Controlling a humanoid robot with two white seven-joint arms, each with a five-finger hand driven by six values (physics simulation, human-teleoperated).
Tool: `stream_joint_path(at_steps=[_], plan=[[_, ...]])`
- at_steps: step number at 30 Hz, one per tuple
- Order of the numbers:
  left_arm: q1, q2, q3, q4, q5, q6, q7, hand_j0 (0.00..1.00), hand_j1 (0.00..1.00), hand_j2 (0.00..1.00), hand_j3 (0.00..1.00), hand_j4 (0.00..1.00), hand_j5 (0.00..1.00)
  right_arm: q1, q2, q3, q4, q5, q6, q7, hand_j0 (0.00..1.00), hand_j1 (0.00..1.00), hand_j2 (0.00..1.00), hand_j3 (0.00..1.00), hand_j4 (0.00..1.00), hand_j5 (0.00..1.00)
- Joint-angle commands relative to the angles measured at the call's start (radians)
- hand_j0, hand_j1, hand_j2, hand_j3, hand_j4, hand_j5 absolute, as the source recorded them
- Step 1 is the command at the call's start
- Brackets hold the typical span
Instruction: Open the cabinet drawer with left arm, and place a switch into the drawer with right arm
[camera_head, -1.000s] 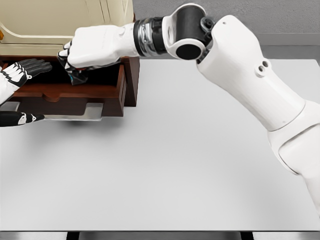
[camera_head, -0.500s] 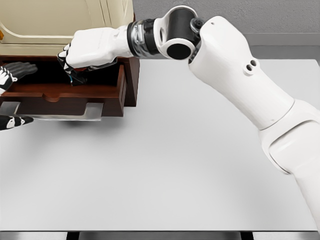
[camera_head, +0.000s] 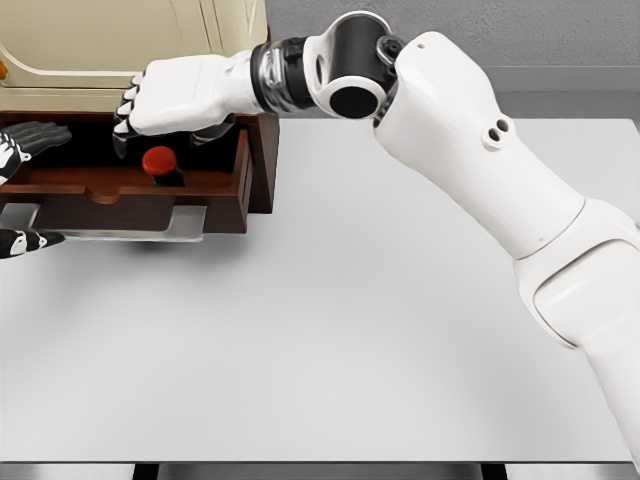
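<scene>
The dark wooden drawer (camera_head: 150, 195) stands pulled out from the cream cabinet (camera_head: 130, 40) at the upper left. Inside it lies the switch (camera_head: 160, 164), a black base with a round red button on top. My right hand (camera_head: 165, 105) hovers just above the switch, fingers spread and holding nothing. My left hand (camera_head: 30, 140) shows at the left edge beside the drawer, its dark fingers relaxed over the drawer's left part and gripping nothing.
A white table (camera_head: 330, 330) stretches in front of and to the right of the cabinet. My right arm (camera_head: 470, 150) crosses above the table's upper middle. A grey metal rail (camera_head: 180, 228) shows under the drawer front.
My right hand has opened and let the switch go; the switch now rests in the drawer with its red button showing. The left hand has drawn back toward the left edge.
</scene>
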Motion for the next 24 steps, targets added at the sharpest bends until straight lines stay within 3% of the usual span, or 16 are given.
stream_joint_path(at_steps=[1, 2, 4, 7, 8, 11, 13, 16, 19, 22, 24], plan=[[0.0, 0.001, 0.0, 0.0, 0.007, 0.002, 0.001, 1.0, 1.0, 1.0, 1.0, 1.0, 1.0, 0.0, 0.001, -0.004, 0.0, -0.003, 0.003, -0.001, 0.89, 0.89, 0.89, 0.89, 0.89, 0.89], [0.0, 0.001, 0.0, 0.0, 0.007, 0.002, 0.001, 1.0, 1.0, 1.0, 1.0, 1.0, 1.0, 0.0, -0.002, -0.007, -0.001, -0.003, 0.003, -0.001, 0.89, 0.89, 0.89, 0.89, 0.89, 0.89], [0.0, 0.001, 0.0, 0.0, 0.007, 0.002, 0.001, 1.0, 1.0, 1.0, 1.0, 1.0, 1.0, 0.002, -0.019, -0.019, -0.05, -0.008, 0.003, -0.001, 0.99, 0.99, 0.99, 0.99, 0.99, 0.99], [0.0, 0.001, 0.0, 0.0, 0.007, 0.002, 0.001, 1.0, 1.0, 1.0, 1.0, 1.0, 1.0, 0.09, -0.287, -0.111, -0.343, -0.022, 0.003, -0.001, 1.0, 1.0, 1.0, 1.0, 1.0, 1.0], [0.0, 0.001, 0.0, 0.0, 0.007, 0.002, 0.001, 1.0, 1.0, 1.0, 1.0, 1.0, 1.0, 0.143, -0.372, -0.168, -0.403, -0.025, 0.003, -0.001, 1.0, 1.0, 1.0, 1.0, 1.0, 1.0], [-0.003, -0.001, -0.006, -0.002, 0.003, 0.002, 0.001, 1.0, 1.0, 1.0, 1.0, 1.0, 1.0, 0.302, -0.521, -0.338, -0.503, -0.025, 0.003, -0.001, 1.0, 1.0, 1.0, 1.0, 1.0, 1.0], [-0.015, -0.002, -0.016, -0.002, 0.001, 0.002, 0.001, 1.0, 1.0, 1.0, 1.0, 1.0, 1.0, 0.396, -0.57, -0.438, -0.507, -0.025, 0.003, -0.001, 1.0, 1.0, 1.0, 1.0, 1.0, 1.0], [-0.026, -0.016, -0.025, -0.002, 0.001, 0.002, 0.001, 1.0, 1.0, 1.0, 1.0, 1.0, 1.0, 0.433, -0.628, -0.462, -0.475, -0.026, 0.003, -0.001, 1.0, 1.0, 1.0, 1.0, 1.0, 1.0], [-0.075, -0.019, -0.086, -0.002, 0.0, 0.002, 0.001, 1.0, 1.0, 1.0, 1.0, 1.0, 1.0, 0.44, -0.628, -0.458, -0.415, -0.029, 0.003, -0.001, 1.0, 1.0, 1.0, 1.0, 1.0, 1.0], [-0.077, -0.03, -0.086, -0.002, 0.0, 0.002, 0.001, 1.0, 1.0, 1.0, 1.0, 1.0, 1.0, 0.477, -0.63, -0.45, -0.411, -0.023, 0.003, -0.001, 1.0, 1.0, 1.0, 1.0, 1.0, 1.0], [-0.078, -0.036, -0.088, -0.002, 0.0, 0.002, 0.001, 1.0, 1.0, 1.0, 1.0, 1.0, 1.0, 0.486, -0.628, -0.412, -0.365, -0.02, 0.003, -0.001, 1.0, 1.0, 1.0, 1.0, 1.0, 1.0]])
